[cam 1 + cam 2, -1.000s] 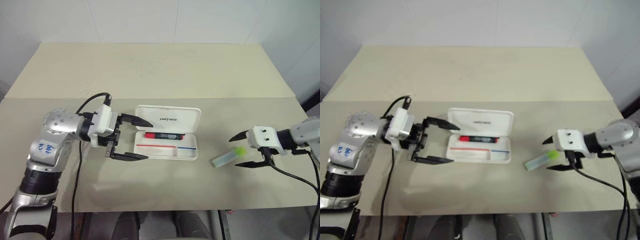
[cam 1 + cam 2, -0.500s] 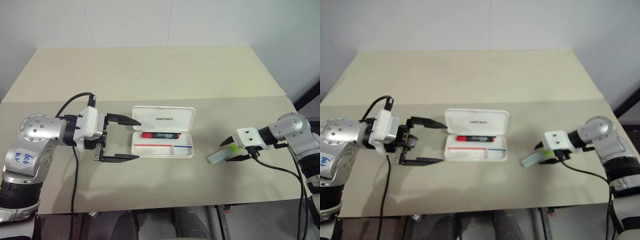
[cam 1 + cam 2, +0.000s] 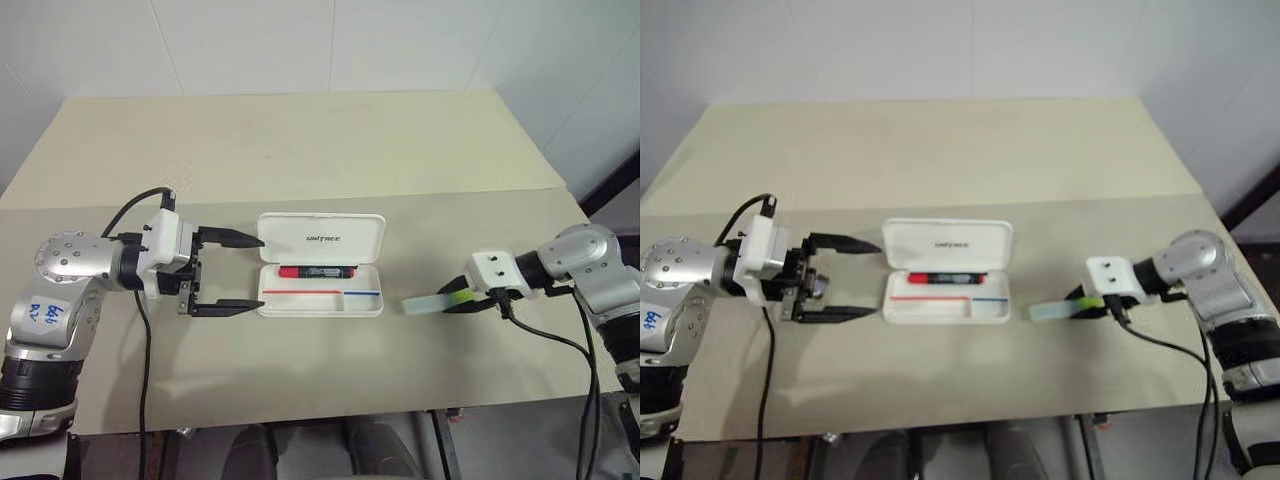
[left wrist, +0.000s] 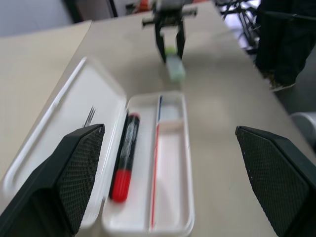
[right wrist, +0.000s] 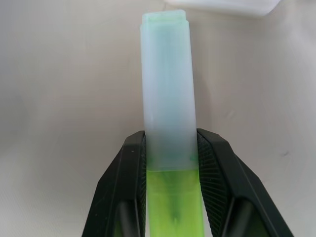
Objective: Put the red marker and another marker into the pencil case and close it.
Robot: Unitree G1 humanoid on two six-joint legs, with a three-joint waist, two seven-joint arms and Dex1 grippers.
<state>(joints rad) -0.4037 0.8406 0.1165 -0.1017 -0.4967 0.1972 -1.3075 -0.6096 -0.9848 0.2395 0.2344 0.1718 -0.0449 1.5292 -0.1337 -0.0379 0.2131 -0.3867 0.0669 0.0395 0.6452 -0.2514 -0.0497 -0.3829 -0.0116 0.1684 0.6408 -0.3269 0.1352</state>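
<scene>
The pencil case was seen lying open near the middle of the table, closer to its front edge than to its far edge, with the lid folded back flat toward the far edge. The red marker was found inside the tray, laid lengthwise against the hinge side, its red cap turned toward the table's left edge.

The left gripper was held just beside the case's left end, its two black fingers spread wide apart with nothing between them, pointing toward the case.

The pale green highlighter was located between the case and the table's right edge, apart from the case. It was clamped by the right gripper, whose fingers were pressed against both sides where the yellow-green cap meets the mint body; the body was pointed toward the case.
</scene>
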